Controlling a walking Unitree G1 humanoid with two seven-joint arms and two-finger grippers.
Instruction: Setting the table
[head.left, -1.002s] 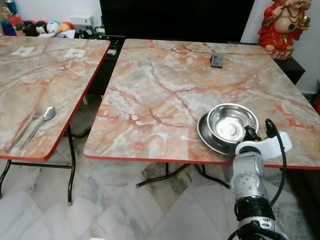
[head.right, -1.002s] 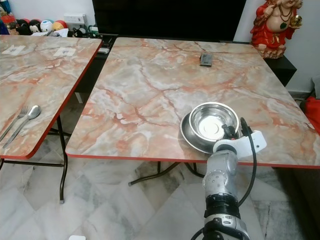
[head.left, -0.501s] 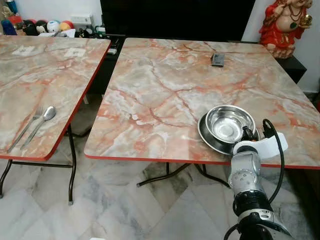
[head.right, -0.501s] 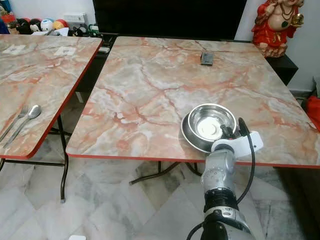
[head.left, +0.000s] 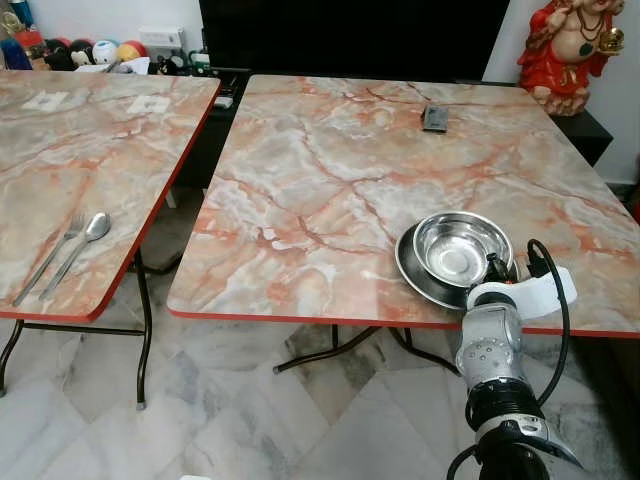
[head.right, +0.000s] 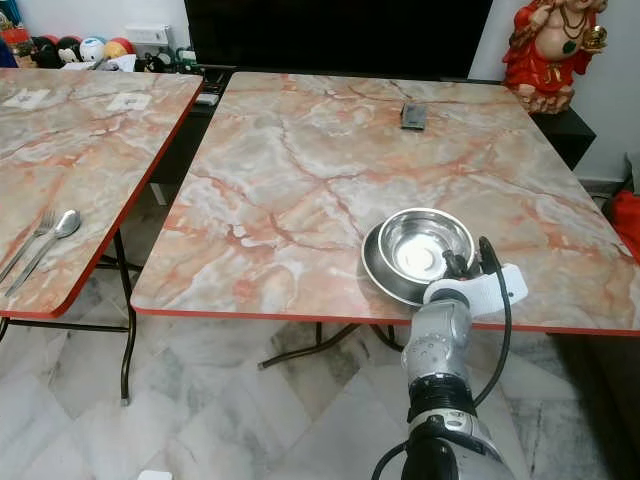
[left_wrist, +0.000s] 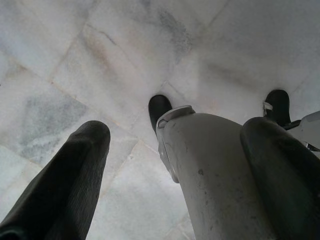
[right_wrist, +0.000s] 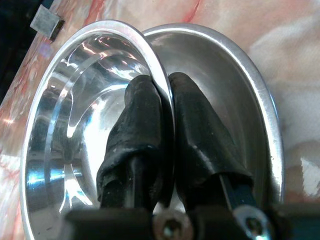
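The left tool (left_wrist: 175, 150) hangs idle over the pale marble floor (left_wrist: 75, 60), its two black fingers (left_wrist: 65, 185) spread wide apart and holding nothing, with the robot's own grey leg between them in its wrist view. The right tool (right_wrist: 165, 115) reaches up from below the near edge of the right-hand desk (head.left: 330, 170) and is closed tight on the near rim of a steel bowl (head.left: 462, 244): in its wrist view one finger (right_wrist: 135, 130) lies inside the bowl and the other outside, the thin rim pinched between them. The bowl sits in a wider steel plate (head.left: 412, 268), slightly off centre toward the far right of it, so more of the plate's rim shows on the left. Plate and bowl stand near the front edge of that marbled, red-edged desk, toward its right side. On the left-hand desk (head.left: 60, 170), close to its front edge, a fork (head.left: 52, 256) and a spoon (head.left: 82, 246) lie side by side, the fork on the left. Far back on the right-hand desk lies a small dark flat object (head.left: 434, 118). Beyond the right corner stands a red figurine (head.left: 572, 45) on a dark cabinet.
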